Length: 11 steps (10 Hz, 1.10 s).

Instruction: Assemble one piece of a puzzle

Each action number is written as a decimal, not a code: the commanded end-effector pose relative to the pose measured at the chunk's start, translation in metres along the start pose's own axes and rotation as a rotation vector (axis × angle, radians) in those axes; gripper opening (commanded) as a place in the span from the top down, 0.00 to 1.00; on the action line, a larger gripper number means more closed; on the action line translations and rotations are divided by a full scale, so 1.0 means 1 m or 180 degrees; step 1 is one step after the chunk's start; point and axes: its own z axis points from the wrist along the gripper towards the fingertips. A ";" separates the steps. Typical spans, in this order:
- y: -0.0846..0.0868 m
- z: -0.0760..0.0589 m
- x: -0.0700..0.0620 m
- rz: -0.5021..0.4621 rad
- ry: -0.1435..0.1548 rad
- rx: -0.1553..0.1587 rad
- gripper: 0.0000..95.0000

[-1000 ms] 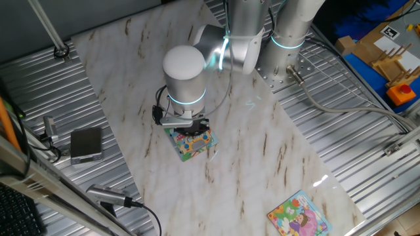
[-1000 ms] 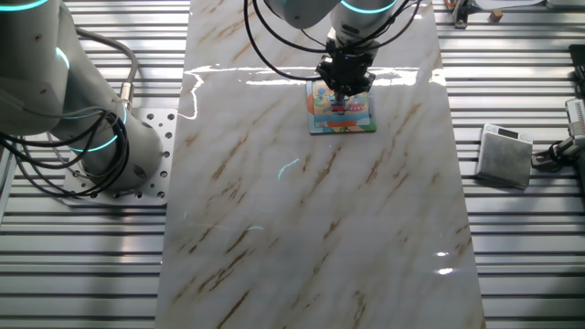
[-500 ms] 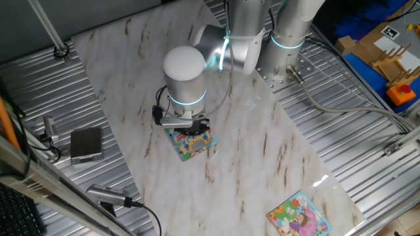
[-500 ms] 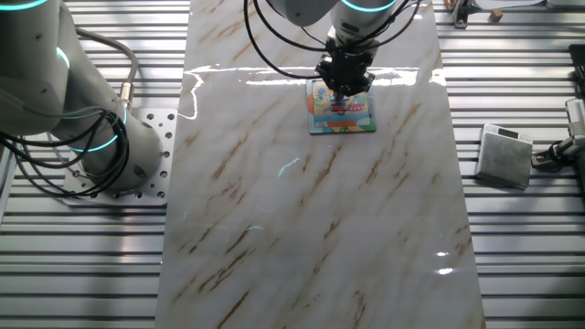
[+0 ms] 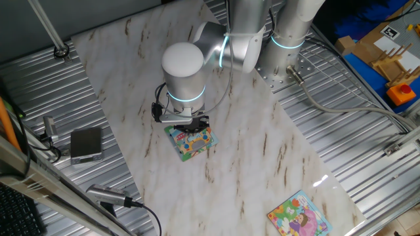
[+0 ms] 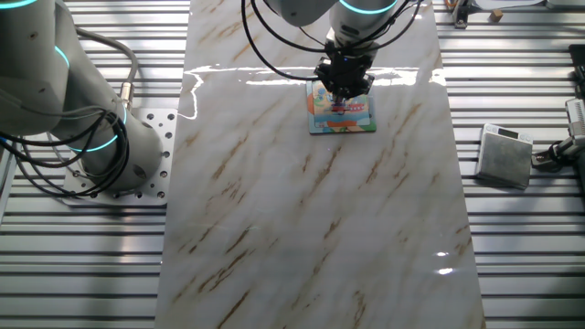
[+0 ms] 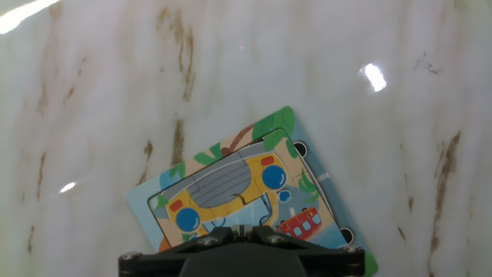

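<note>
The tool [image 5: 194, 127] hangs low over the puzzle [image 5: 191, 142], its dark fingers pointing straight down at the puzzle's upper part; whether they are spread or pressed together cannot be told from any view, and the piece cannot be made out. In the hand view the tool [image 7: 240, 232] fills the bottom edge, with the puzzle [image 7: 231, 188] lying tilted just ahead of it, showing a yellow bus, blue wheels and a small red vehicle. The puzzle lies flat on the marble counter [image 5: 262, 151]. Well away from the tool, at the counter's near corner, lies a second puzzle [image 5: 299, 214] with pink and green colours. Off the counter, on the ribbed metal beside the tool, sits a grey box [image 5: 86, 144].
</note>
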 end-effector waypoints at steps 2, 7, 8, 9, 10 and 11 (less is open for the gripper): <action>0.000 0.000 0.004 -0.0018 0.0009 0.0000 1.00; -0.005 0.015 0.006 -0.0058 0.0007 0.0028 1.00; -0.006 0.020 0.007 -0.0047 0.0031 -0.0054 1.00; -0.005 0.022 0.008 -0.0035 0.0006 -0.0065 1.00; -0.004 0.022 0.008 -0.0061 -0.0003 -0.0027 1.00; -0.004 0.022 0.008 -0.0071 -0.0010 -0.0003 1.00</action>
